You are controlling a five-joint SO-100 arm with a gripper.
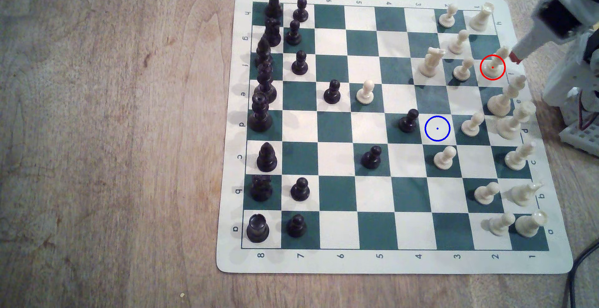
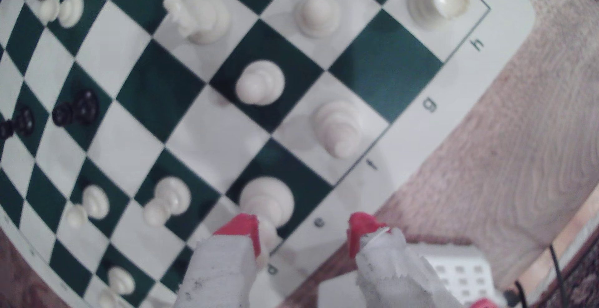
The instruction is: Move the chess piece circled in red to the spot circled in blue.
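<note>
Wood-grain tabletop [image 1: 113, 139] carrying a green-and-cream chess mat [image 1: 393, 264]. Item: cream bishop [image 1: 496, 63], upright inside the red ring, on the mat's edge square at 3 o'clock in the exterior view. Item: blue-ringed square [image 1: 437, 128], unoccupied, at the bishop's 7 o'clock, well apart. Gripper [image 2: 303, 232], red-tipped, jaws spread and holding nothing, just beside the bishop [image 2: 338, 128].

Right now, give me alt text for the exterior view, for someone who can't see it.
A cream bishop ringed in red stands near the chessboard's right edge in the exterior view, with the robot's red-tipped gripper just beside it. A blue ring marks an empty cream square lower and further left, next to a black pawn.
</note>
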